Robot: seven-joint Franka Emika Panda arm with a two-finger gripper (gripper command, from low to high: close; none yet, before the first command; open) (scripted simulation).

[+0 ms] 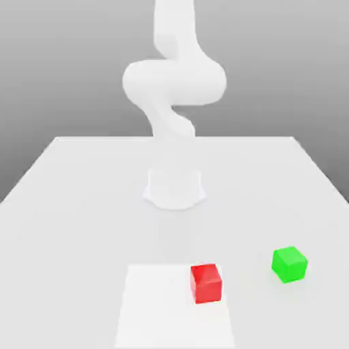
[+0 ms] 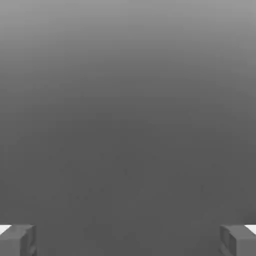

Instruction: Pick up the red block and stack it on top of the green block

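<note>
White table [image 1: 82, 204], matte, against a plain grey gradient backdrop. A brighter white rectangular patch [image 1: 157, 307] lies at the near edge. Red block [image 1: 206, 283] sits on that patch's corner toward the exterior view's right. Green block [image 1: 289, 264] rests on bare table further toward the exterior view's right, well apart from the red one. White arm [image 1: 174, 82] rises from a round base [image 1: 174, 189] mid-table, its top going out of frame. Hand view: gripper [image 2: 128, 240] fingers [image 2: 17, 240] spread wide, released, holding nothing; beyond them grey, probably backdrop.
</note>
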